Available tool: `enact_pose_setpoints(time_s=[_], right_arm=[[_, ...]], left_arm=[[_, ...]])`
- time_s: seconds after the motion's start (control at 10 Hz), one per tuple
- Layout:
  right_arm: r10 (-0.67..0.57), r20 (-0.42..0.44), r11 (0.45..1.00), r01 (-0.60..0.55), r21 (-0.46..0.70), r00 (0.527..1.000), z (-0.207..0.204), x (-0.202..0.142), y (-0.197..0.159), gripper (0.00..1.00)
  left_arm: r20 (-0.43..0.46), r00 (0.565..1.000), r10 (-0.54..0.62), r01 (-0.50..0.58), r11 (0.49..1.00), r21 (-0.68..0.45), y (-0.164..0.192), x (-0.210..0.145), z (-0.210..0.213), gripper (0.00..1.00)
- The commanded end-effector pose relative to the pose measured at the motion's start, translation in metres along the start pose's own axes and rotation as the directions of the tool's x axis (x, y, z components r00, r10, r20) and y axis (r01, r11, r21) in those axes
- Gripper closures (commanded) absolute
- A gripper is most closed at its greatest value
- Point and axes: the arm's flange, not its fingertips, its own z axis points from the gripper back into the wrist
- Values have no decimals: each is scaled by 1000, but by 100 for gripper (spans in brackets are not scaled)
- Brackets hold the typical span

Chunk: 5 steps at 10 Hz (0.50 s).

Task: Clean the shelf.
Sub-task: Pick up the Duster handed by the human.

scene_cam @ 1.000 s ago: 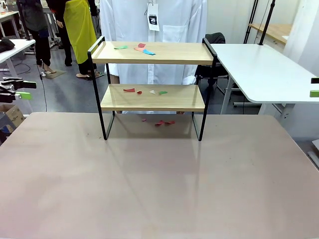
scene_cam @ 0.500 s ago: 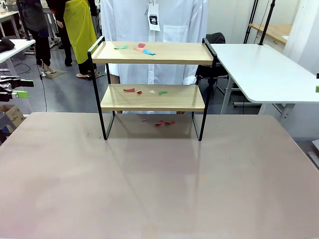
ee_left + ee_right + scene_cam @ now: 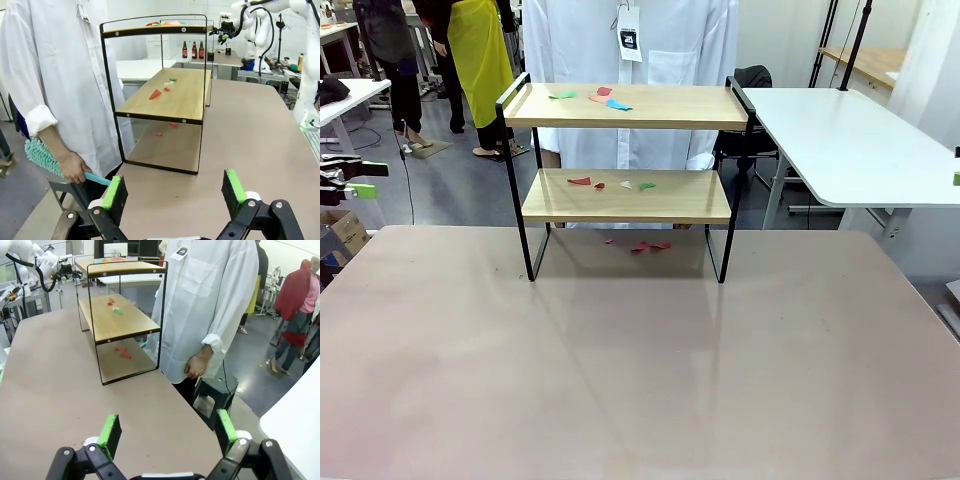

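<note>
My left gripper (image 3: 173,190) and right gripper (image 3: 167,432) are holding still, both gaping empty, the shelf (image 3: 176,97) end-on ahead of each, slightly nearer the left, I reckon

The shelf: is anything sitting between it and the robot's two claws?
Nothing visible. The left gripper and the right gripper are both open, with bare table between each and the shelf. The person holding a teal duster stands at the shelf's far side, not in either path.

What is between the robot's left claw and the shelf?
Just bare table, in the left wrist view, from the open left gripper to the shelf.
</note>
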Motion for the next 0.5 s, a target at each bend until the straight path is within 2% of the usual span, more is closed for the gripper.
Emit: enact_pose_setpoints(time_s=[0.0, 0.4], right_arm=[[0, -1, 1000, 0, -5, 1000, 0, 0, -1, 0], [0, -1, 1000, 0, -5, 1000, 0, 0, -1, 0]], left_arm=[[0, 1000, -1, 1, 1000, 0, 0, 1, 0, 0], [0, 1000, -1, 1, 1000, 0, 0, 1, 0, 0]])
